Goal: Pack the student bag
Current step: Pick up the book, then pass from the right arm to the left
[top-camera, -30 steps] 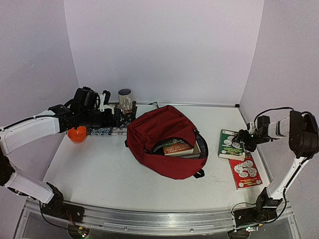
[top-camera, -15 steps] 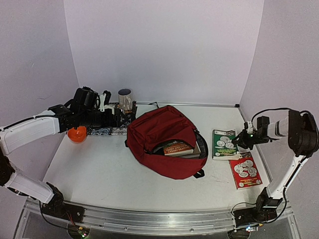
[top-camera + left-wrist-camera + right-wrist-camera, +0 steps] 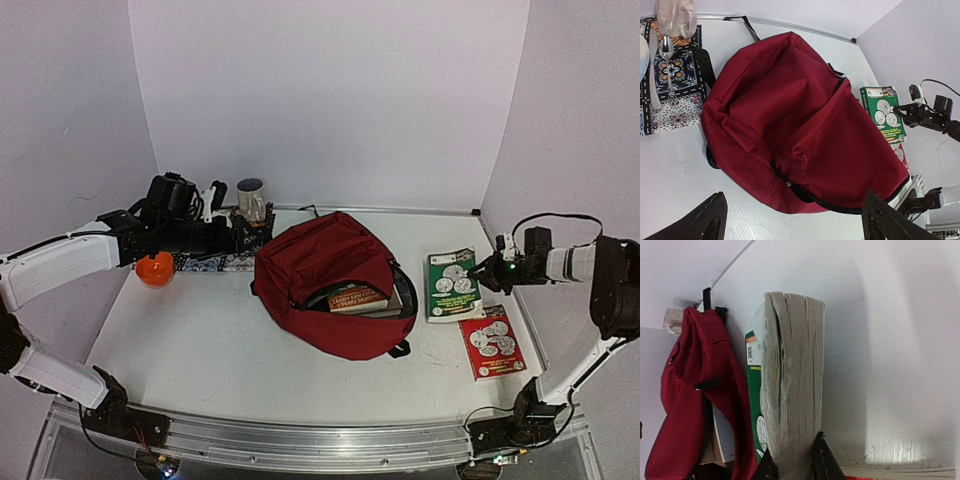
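The student bag point(image 3: 325, 270) is a dark red backpack lying mid-table, its main zip open toward the right. A book point(image 3: 357, 297) shows inside the opening. Just right of the bag lies a green book point(image 3: 450, 285). My right gripper point(image 3: 491, 272) is shut on its right-hand page edge. In the right wrist view the two fingers point(image 3: 792, 462) pinch the grey page block point(image 3: 795, 380), with the bag point(image 3: 687, 390) beyond. My left gripper point(image 3: 232, 237) hovers open at the back left. Its wrist view looks down on the bag point(image 3: 800, 120), with nothing between the fingers point(image 3: 792, 205).
A red book point(image 3: 492, 343) lies near the right wall, in front of the green one. At the back left are a patterned placemat point(image 3: 212, 263) with a spoon point(image 3: 666, 52), a mug point(image 3: 250, 200) and an orange bowl point(image 3: 155, 269).
My right gripper closed on the green book's edge. The book then slid a little left toward the bag, with its right edge raised. The left arm stayed put.
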Robot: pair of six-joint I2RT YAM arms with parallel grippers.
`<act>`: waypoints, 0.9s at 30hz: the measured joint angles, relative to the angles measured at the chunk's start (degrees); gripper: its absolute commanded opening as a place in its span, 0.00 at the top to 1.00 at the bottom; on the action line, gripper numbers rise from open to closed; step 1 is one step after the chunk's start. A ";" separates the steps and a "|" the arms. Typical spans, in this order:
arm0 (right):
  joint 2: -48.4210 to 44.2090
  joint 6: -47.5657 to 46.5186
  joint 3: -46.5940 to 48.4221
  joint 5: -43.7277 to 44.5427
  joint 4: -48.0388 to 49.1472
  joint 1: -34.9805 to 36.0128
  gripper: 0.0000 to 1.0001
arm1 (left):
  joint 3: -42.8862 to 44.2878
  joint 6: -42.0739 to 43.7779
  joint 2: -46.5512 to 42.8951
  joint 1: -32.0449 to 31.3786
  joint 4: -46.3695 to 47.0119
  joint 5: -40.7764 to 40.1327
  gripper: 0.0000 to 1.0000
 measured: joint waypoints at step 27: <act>-23.51 27.27 -2.30 1.84 14.75 30.48 1.00 | 0.16 -7.45 3.22 -4.09 15.90 11.96 0.01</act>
